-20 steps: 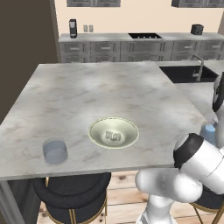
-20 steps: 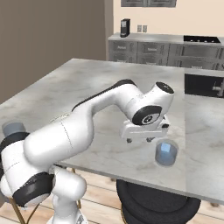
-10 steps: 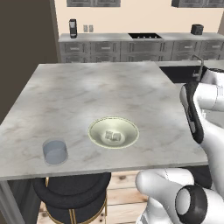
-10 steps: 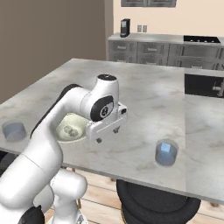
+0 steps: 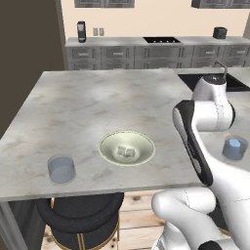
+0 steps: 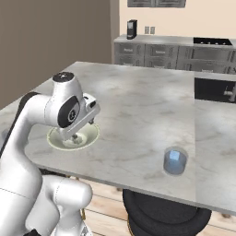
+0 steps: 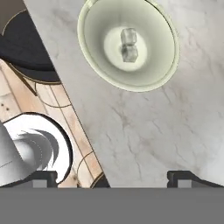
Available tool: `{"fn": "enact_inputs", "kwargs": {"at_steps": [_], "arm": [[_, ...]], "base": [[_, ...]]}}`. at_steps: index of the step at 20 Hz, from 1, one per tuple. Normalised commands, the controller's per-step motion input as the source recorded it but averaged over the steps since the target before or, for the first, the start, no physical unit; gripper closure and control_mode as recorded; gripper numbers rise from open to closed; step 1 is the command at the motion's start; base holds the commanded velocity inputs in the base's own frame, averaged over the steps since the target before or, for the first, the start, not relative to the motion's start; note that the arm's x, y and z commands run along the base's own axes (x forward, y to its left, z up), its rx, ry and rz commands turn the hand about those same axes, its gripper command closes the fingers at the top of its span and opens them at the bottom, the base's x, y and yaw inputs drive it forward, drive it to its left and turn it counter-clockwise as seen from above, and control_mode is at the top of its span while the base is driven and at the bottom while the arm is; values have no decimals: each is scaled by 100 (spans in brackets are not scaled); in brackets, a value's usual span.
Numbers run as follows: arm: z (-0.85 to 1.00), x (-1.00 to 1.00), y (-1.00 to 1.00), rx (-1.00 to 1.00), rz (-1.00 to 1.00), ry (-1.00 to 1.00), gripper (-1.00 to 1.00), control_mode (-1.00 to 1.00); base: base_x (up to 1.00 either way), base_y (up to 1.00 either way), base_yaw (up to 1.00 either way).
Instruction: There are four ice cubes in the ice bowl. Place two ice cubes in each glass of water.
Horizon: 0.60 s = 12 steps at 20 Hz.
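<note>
Left base view: bowl [image 5: 127,148] mid-counter holds two cubes [image 5: 126,152]; glasses [image 5: 61,169] flank it, well apart.
Right base view: my pincer [image 6: 79,135] hangs over the bowl.
Hand view: jaws wide, empty. The touching cubes could slip from a careless pinch.

Glossy white rounded arm [image 5: 202,127] segments meet at dark joint bands.
</note>
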Motion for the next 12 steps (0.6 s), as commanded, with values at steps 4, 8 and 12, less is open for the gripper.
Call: {"fn": "enact_inputs", "kwargs": {"at_steps": [4, 8, 12], "arm": [[2, 68, 92, 0, 38, -1, -100, -100], [0, 40, 50, -2, 66, 2, -100, -100], [-1, 54, 25, 0, 72, 0, -100, -100]], "base": [[0, 0, 0], [0, 0, 0], [0, 0, 0]]}}
